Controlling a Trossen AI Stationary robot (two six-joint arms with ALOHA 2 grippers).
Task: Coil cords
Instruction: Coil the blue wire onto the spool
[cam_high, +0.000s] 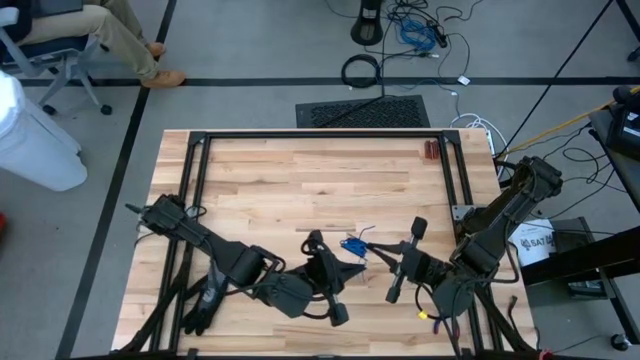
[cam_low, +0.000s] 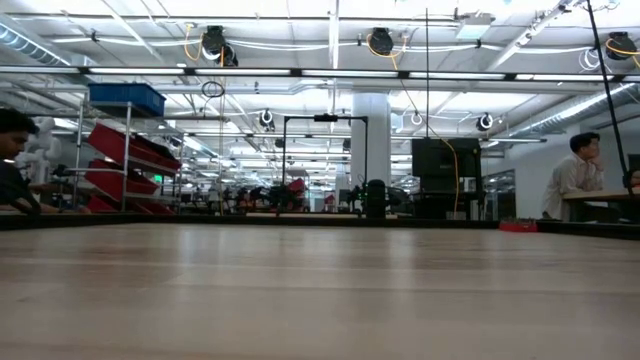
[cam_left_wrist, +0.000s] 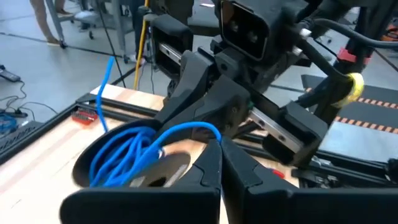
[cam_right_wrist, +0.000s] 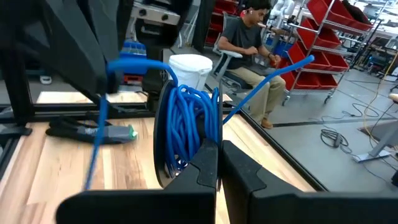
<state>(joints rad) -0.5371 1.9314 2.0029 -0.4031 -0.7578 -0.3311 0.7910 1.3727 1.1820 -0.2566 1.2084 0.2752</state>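
Both your grippers pinch the blue cord.
Left gripper (cam_high: 334, 262) and right gripper (cam_high: 372, 252) meet on the cord (cam_high: 353, 245) near the surface's (cam_high: 300, 175) front edge.

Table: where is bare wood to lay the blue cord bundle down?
The far half of the table lies bare, bordered by the black frame and the small red item at its far right corner. The near edge is crowded: both grippers meet around the blue cord bundle, and a black glove lies near-left.

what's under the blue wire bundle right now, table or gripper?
The thin blue wire coil sits between the left gripper and right gripper, both shut on it. Wooden table lies below; whether they touch is hidden.
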